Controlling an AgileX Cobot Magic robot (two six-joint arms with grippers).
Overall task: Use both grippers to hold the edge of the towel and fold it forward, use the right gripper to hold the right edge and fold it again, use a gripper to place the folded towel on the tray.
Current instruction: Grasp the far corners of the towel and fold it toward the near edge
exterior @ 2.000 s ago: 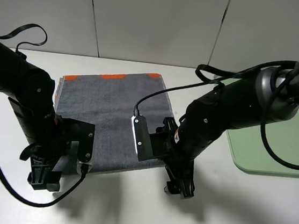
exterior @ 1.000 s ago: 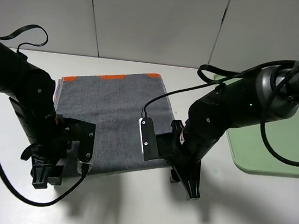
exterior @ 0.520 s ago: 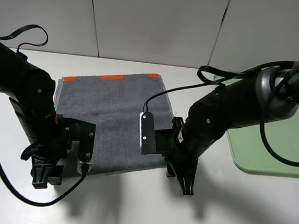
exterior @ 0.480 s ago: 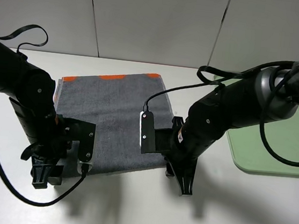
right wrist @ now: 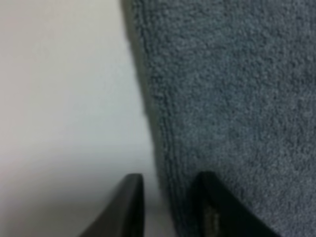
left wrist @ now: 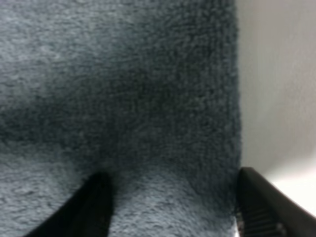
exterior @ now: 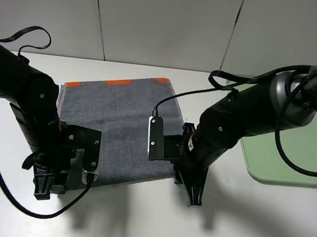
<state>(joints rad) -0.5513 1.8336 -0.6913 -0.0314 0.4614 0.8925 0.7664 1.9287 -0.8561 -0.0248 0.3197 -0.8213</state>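
Since two seconds earlier, the right gripper (exterior: pixel 194 198) had swung a little outward and then drawn back in toward the corner of the grey terry towel (exterior: pixel 119 114), while the left gripper (exterior: pixel 44 189) had barely shifted.

The towel lay spread flat in the middle of the white table (exterior: pixel 249 226), with a narrow orange strip (exterior: pixel 120 81) along its 12 o'clock edge. The left gripper pointed down at the towel's 7 o'clock corner and the right gripper at its 5 o'clock corner.

In the left wrist view, the two dark fingers (left wrist: pixel 96 205) stood wide apart. Grey pile filled the space between them, and the towel's side edge ran just inside the other finger, with bare table beyond it. That gripper was open over the cloth, not pinching it.

In the right wrist view, the fingers (right wrist: pixel 129 207) stood much closer together and straddled the towel's stitched hem. A sliver of pale table showed between one finger and the hem, so the jaws were parted by a narrow gap and had not clamped the cloth.

The light green rectangular plastic tray (exterior: pixel 315 150) sat at 3 o'clock from the towel, well apart from it and partly behind the right arm. The towel lay wholly on the table and was unfolded.
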